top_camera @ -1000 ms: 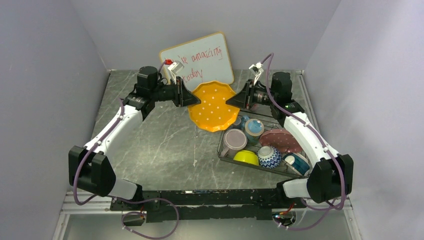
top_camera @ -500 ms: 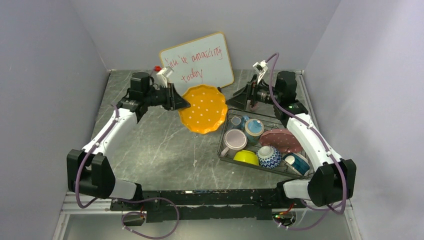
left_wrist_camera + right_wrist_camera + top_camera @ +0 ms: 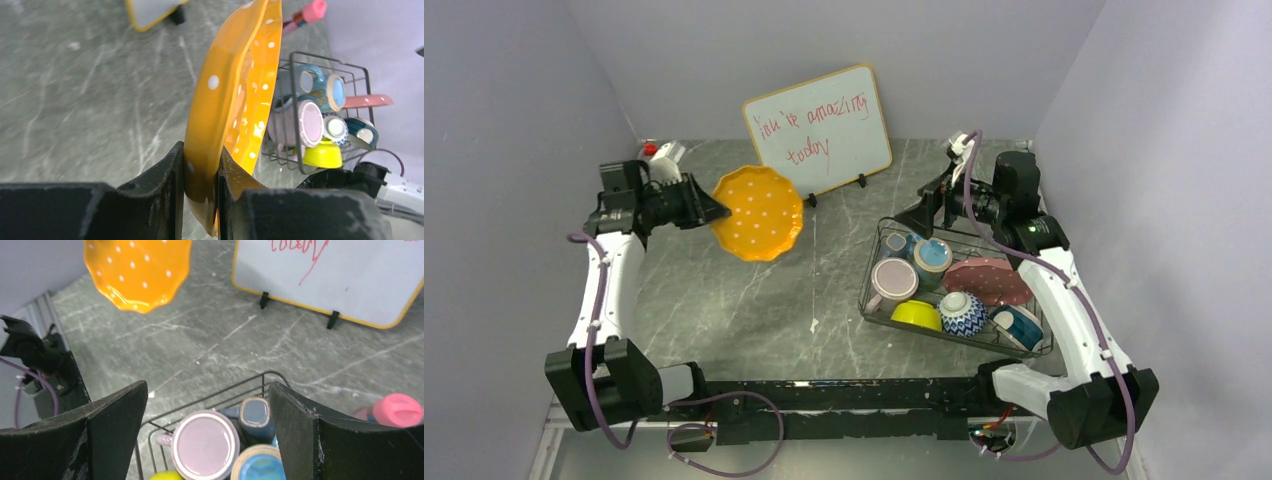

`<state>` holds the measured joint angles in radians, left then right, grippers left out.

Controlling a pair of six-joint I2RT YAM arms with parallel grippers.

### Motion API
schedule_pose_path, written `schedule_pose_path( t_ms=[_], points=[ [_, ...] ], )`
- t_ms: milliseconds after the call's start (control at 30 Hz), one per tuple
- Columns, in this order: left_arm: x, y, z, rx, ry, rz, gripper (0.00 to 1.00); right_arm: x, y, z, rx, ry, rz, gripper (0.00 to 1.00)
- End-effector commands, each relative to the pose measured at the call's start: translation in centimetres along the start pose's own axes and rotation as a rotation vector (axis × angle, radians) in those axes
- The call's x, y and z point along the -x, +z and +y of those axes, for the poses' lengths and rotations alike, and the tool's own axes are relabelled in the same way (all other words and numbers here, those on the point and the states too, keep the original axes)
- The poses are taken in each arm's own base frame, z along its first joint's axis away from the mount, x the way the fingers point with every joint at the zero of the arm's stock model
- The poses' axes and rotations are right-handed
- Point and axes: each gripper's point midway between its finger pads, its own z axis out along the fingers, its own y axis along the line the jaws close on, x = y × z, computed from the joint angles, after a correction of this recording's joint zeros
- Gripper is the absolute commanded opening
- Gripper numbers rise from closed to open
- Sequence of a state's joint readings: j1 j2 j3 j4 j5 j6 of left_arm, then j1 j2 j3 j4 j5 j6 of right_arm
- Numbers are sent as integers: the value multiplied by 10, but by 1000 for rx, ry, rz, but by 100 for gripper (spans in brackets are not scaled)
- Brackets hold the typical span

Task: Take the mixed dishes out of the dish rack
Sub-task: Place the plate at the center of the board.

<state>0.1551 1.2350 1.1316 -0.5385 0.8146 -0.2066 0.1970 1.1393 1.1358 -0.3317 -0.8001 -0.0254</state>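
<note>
Lilac walls close in a grey marbled bench [image 3: 754, 300]. Toward its far left corner, the left gripper [image 3: 200, 161] is clamped on the rim of an orange scalloped plate with white dots [image 3: 759, 212], held up on edge. A yellow-framed whiteboard with red writing [image 3: 819, 130] stands at the middle of the far edge. Along the right edge sits the dark wire dish rack [image 3: 870, 270], holding a lilac mug [image 3: 892, 280], a yellow bowl [image 3: 916, 315], a blue-white patterned bowl [image 3: 962, 312], a pink dotted plate [image 3: 984, 280] and a teal-white bowl [image 3: 1019, 325]. The right gripper [image 3: 206, 400] hangs over the rack's far end, its fingers spread wide and holding nothing.
</note>
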Motion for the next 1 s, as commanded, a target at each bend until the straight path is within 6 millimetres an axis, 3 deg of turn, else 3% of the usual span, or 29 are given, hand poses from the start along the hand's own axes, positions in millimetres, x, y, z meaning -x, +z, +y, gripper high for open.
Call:
schedule_pose_path(
  t_ms=[0, 200, 400, 700, 967],
  points=[
    [4, -27, 23, 19, -45, -16, 3, -9, -19, -7, -91, -137, 59, 94],
    [5, -50, 106, 133, -240, -40, 3, -25, -34, -8, -147, -160, 122, 94],
    [1, -40, 171, 170, -414, -21, 2, -32, -40, -8, -166, -161, 147, 94],
    [21, -15, 233, 226, -517, -60, 3, -44, -50, -22, -253, -146, 223, 94],
    [25, 17, 261, 265, -538, -36, 8, -46, -74, -46, -362, -184, 363, 94]
  ],
)
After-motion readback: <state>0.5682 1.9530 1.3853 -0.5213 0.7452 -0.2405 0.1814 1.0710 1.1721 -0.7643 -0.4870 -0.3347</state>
